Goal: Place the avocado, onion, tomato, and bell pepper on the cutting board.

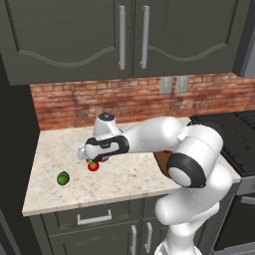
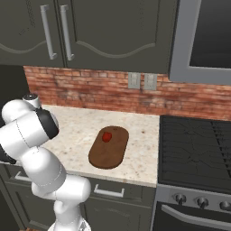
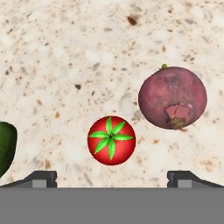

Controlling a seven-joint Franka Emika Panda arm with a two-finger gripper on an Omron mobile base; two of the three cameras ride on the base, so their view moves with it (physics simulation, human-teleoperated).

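In the left base view we see our gripper (image 1: 89, 158) hanging over the counter (image 1: 55, 149) near its front left part, directly above one tomato (image 1: 93, 166); one avocado (image 1: 63, 178) lies nearer the front left corner. The arm hides most of the cutting board (image 1: 160, 160).

In the right base view we see one cutting board (image 2: 109, 147) near the counter's front edge beside the stove (image 2: 194, 153), carrying one bell pepper (image 2: 107, 136).

In the hand view our fingertips (image 3: 41, 178) stand wide apart, gripping nothing, with the tomato (image 3: 111, 140) between them, one onion (image 3: 172, 97) beside it, apart, and the avocado (image 3: 6, 146) at the left edge.
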